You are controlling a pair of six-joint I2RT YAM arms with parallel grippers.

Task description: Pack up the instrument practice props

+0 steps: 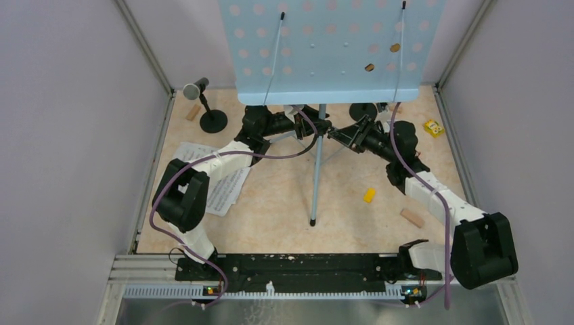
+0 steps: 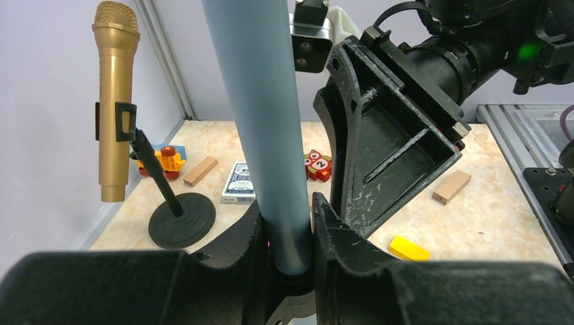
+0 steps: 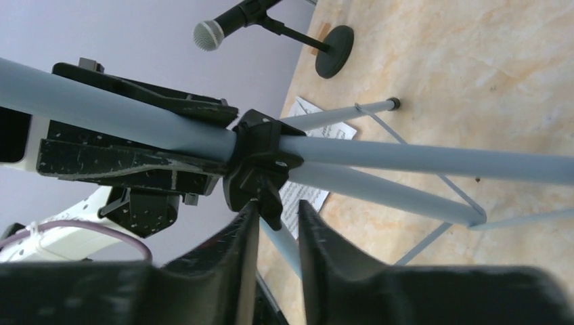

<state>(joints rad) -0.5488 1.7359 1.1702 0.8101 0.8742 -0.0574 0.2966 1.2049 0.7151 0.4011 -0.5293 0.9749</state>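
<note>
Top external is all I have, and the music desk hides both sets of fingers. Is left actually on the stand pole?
Observer: Yes. Left wrist shows the left fingers pressed against both sides of the light blue pole.
Operator: Right?
Observer: Right fingers straddle the black collar knob where the tripod legs join; contact unclear.
Operator: Second mic?
Observer: Gold microphone is clipped in its black round-based holder.

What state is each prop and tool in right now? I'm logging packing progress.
music stand: upright, legs spread
left tool: shut on the stand's pole
right tool: straddling the stand's black knob, grip unclear
gold microphone: upright in its holder
black microphone: tilted in its holder
music sheets: flat on table
</note>
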